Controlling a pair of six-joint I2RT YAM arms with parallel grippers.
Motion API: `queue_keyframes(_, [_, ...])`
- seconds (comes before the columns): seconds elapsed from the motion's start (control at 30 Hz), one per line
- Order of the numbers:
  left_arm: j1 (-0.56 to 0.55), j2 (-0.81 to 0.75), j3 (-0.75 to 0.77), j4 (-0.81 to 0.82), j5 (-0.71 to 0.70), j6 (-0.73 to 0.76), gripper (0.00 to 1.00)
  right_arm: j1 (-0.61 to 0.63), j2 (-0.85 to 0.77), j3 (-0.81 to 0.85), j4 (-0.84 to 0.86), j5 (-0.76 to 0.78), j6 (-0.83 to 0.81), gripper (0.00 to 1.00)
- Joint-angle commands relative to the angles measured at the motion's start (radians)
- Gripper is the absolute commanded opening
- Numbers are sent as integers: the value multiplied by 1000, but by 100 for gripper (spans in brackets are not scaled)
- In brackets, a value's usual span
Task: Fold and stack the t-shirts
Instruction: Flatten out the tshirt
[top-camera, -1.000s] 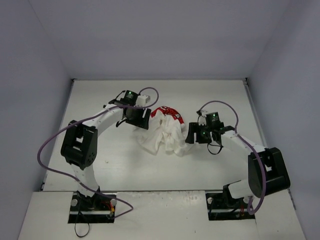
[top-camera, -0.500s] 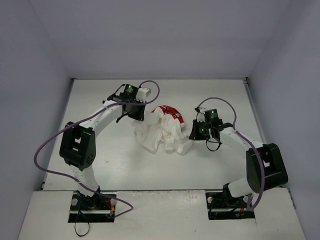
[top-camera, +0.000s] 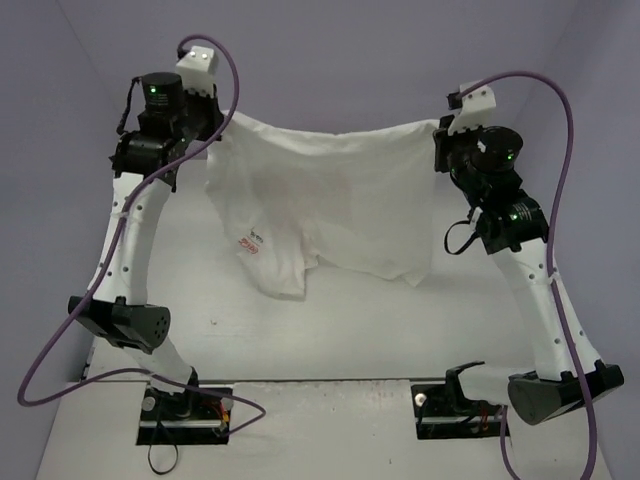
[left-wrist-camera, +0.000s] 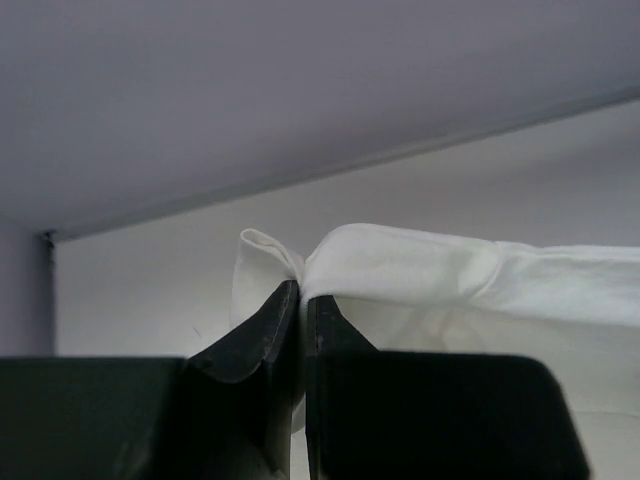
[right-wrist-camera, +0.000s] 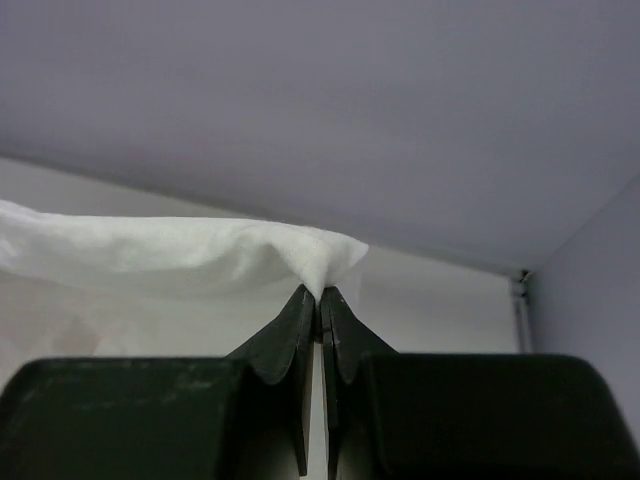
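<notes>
The white t-shirt (top-camera: 330, 200) hangs stretched in the air between both grippers over the far part of the table. A faint red print shows through the cloth, and a small red tag marking sits near its lower left. My left gripper (top-camera: 222, 122) is shut on the shirt's top left corner; the left wrist view shows cloth (left-wrist-camera: 420, 265) pinched between the black fingertips (left-wrist-camera: 300, 295). My right gripper (top-camera: 440, 128) is shut on the top right corner; the right wrist view shows the hem corner (right-wrist-camera: 320, 262) pinched at the tips (right-wrist-camera: 322, 292). The lower edge hangs bunched at the left.
The white table (top-camera: 350, 330) lies below the hanging shirt. Lilac walls close in at the back and both sides. Purple cables loop from each arm. The arm bases (top-camera: 185, 410) stand at the near edge.
</notes>
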Motion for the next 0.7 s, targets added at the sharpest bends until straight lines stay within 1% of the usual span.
queue_keyframes(0.0, [29,20,306,18,-91,27,0,-5,132,230,19,149,-152,0])
queue_keyframes(0.03, [33,30,360,14,-97,19,0,-5,155,290,19,148,-170,0])
queue_keyframes(0.07, [35,32,412,11,-103,9,0,-6,167,314,18,150,-175,0])
queue_keyframes(0.1, [35,16,440,11,-94,-3,0,-6,170,358,19,150,-179,0])
queue_keyframes(0.17, [35,-28,448,14,-76,-11,0,-7,157,410,19,148,-186,0])
queue_keyframes(0.33, [37,-172,399,18,-59,10,0,-6,44,400,19,100,-202,0])
queue_keyframes(0.5, [35,-313,329,11,11,61,0,-6,-65,371,19,130,-234,0])
queue_keyframes(0.6, [35,-397,244,4,9,83,0,-8,-134,361,19,140,-262,0])
queue_keyframes(0.67, [35,-439,199,4,-12,98,0,-6,-150,365,21,155,-276,0])
